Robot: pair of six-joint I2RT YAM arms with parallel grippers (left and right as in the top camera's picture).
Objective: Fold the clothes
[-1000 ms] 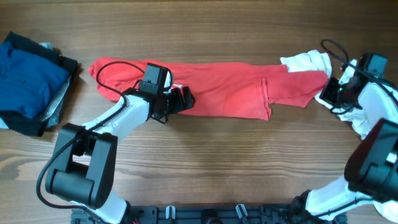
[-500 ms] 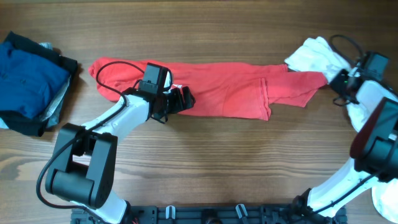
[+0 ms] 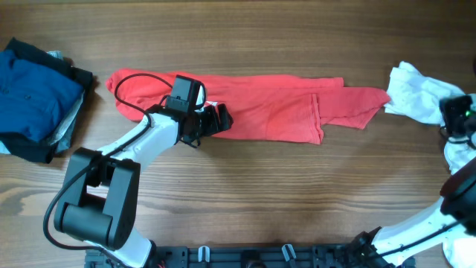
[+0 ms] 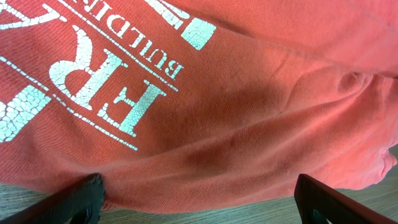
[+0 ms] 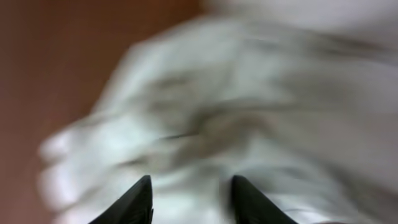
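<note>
A: Whereabouts for the red T-shirt (image 3: 282,104)?
B: Stretched in a long band across the middle of the table (image 3: 245,193), white lettering (image 4: 124,93) right under the left gripper (image 4: 205,200). Spread wide there, nothing pinched, tips at the near hem.
A: And the right gripper (image 5: 193,202)?
B: Out at the far right edge, by the white garment (image 3: 416,100) just beside the shirt's right tip. Part-way apart at the fingers (image 5: 140,199); too blurred to call a grip or not.
A: Best way on?
B: Probably get the white piece well clear first. Then lower the left jaws over the near hem, gather every layer, close firmly before lifting. Carry across flat and slow, away from the blue and dark pile (image 3: 33,97).
</note>
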